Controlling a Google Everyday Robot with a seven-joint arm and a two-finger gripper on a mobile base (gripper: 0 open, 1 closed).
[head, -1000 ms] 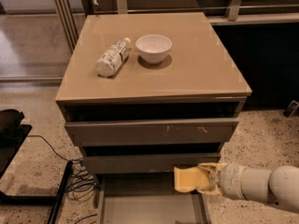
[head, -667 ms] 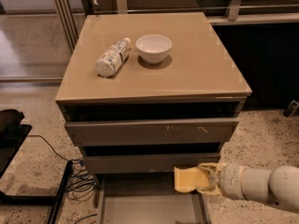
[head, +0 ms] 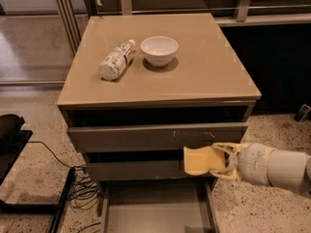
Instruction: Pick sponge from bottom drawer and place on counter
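Observation:
The pale yellow sponge (head: pixel 200 160) hangs in the air in front of the middle drawer front, above the open bottom drawer (head: pixel 155 208). My gripper (head: pixel 219 161) comes in from the right on a white arm and is shut on the sponge's right side. The bottom drawer is pulled out and its grey floor shows nothing on it. The glossy taupe counter (head: pixel 204 74) is above, well higher than the sponge.
A white bowl (head: pixel 159 50) and a lying plastic bottle (head: pixel 116 60) sit on the counter's back left part. Two closed upper drawers (head: pixel 155 136) face me. Black cables and a dark object (head: pixel 19 144) lie on the speckled floor at left.
The gripper with the sponge has risen clearly; otherwise nothing has visibly moved.

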